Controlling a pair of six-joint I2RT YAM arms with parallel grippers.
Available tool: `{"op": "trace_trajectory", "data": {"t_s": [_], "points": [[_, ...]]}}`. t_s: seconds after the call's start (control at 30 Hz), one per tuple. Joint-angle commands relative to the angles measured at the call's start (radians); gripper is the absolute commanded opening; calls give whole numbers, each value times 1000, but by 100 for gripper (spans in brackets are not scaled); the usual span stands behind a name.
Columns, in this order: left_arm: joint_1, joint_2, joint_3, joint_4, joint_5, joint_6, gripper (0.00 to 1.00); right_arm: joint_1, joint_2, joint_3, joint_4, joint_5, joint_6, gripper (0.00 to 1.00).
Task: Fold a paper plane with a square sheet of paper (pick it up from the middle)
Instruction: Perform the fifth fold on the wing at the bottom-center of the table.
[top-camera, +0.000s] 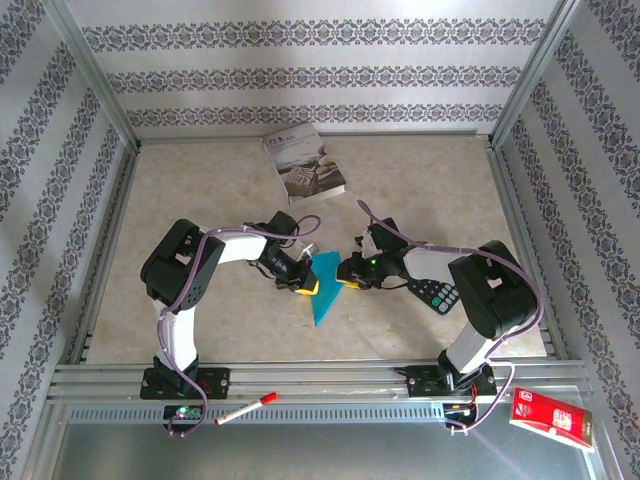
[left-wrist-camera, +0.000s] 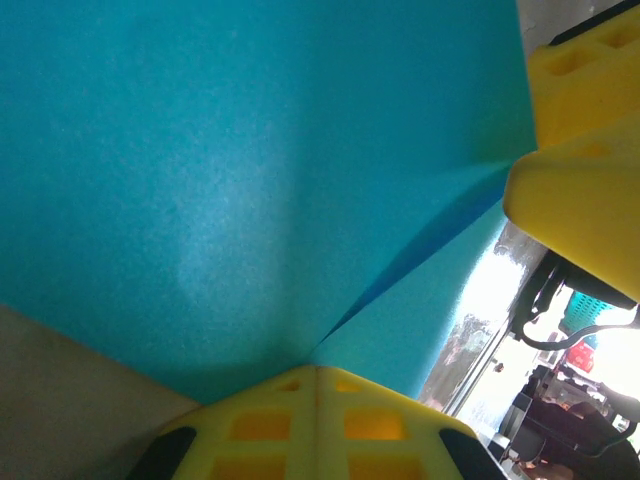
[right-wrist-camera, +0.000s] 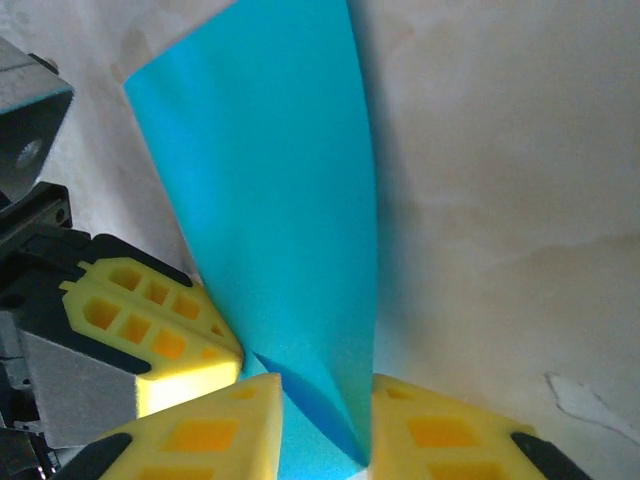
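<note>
No lettering can be read anywhere. The book (top-camera: 304, 163) at the back of the bench (top-camera: 200, 190) has a printed grey-white cover, the red packet (top-camera: 552, 418) bears white marks, and the dark keypad (top-camera: 438, 295) has pale keys, all too small to make out. The paper plane (left-wrist-camera: 250, 180) is plain teal.

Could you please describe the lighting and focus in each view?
Top external: glare bleaches the top of the back wall. Left wrist: a soft sheen on the paper plane; the background past it is blown out and blurry. Right wrist: the plane throws a narrow shadow onto the table.
</note>
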Motion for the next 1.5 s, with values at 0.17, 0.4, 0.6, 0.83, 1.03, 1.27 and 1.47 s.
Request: {"op": "trace_trajectory", "data": {"t_s": [0.17, 0.4, 0.6, 0.83, 1.03, 1.27, 1.47], "points": [[10, -12, 25, -22, -15, 17, 3, 22, -55, -57, 31, 43, 65, 12], [3, -169, -58, 107, -60, -58, 19, 142, -196, -138, 61, 243, 358, 8], [-87, -441, -252, 234, -312, -67, 35, 276, -252, -180, 112, 411, 623, 7], [-266, -709, -473, 334, -645, 19, 43, 335, -275, -157, 111, 456, 752, 6], [-377, -751, -526, 373, -788, 123, 50, 343, -297, -147, 99, 453, 821, 6], [-488, -627, -485, 425, -892, 212, 53, 347, -307, -138, 84, 446, 857, 6], [-513, -538, -436, 433, -977, 266, 51, 347, -307, -140, 92, 434, 873, 5]]}}
